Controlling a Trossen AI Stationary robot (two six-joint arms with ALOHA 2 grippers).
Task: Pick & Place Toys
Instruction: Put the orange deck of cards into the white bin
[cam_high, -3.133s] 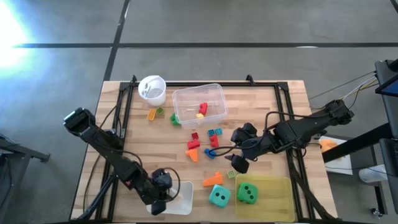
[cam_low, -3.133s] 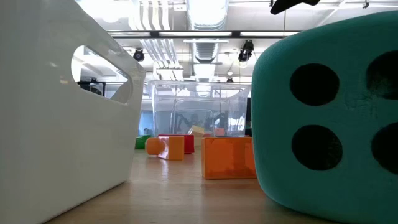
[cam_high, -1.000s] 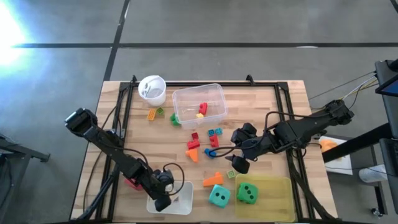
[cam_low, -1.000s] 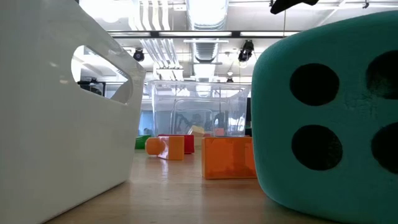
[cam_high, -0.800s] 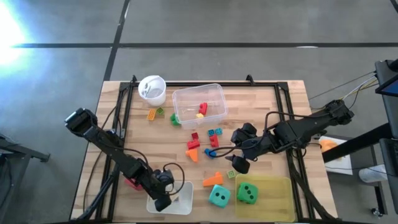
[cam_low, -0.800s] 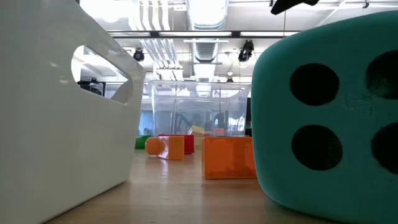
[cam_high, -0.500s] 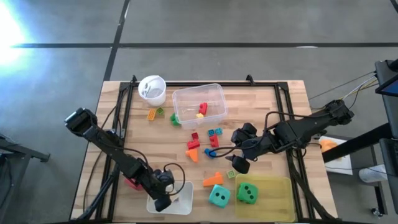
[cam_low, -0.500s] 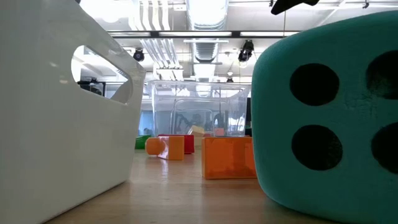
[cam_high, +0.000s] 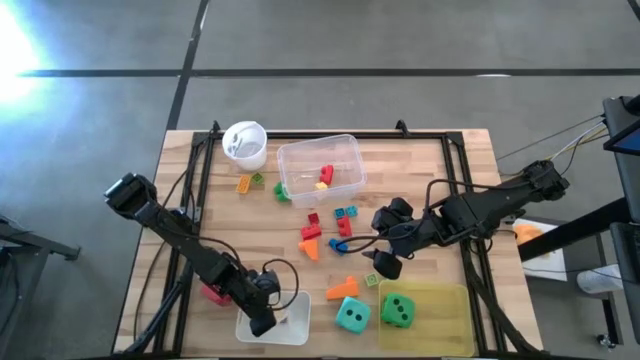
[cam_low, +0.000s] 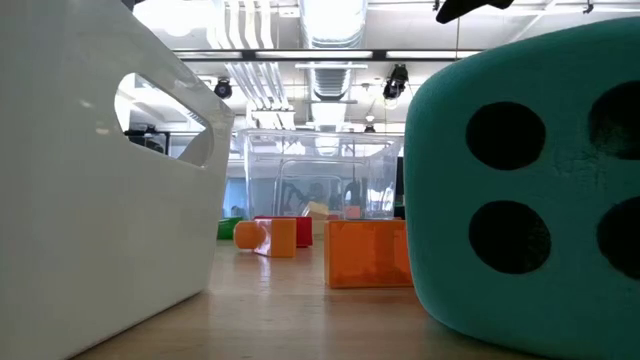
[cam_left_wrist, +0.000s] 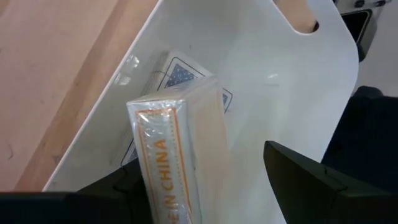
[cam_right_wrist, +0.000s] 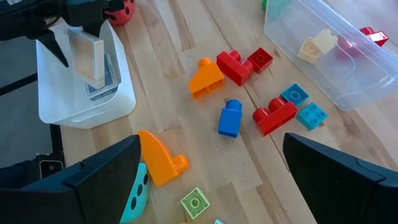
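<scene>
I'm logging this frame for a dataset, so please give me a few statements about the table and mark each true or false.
1. The left gripper holds a card box over the white bin. True.
2. The clear tub is empty. False: blocks lie in it.
3. The green die sits in the yellow tray. True.
4. The right gripper grips the blue block. False: it is open, holding nothing.

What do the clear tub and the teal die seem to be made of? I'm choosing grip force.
Clear tub: thin, glossy transparent plastic, since the blocks inside show through its walls. Teal die: probably soft foam with a matte finish; its corners are rounded, its surface shows no shine, and its black dots look recessed.
</scene>
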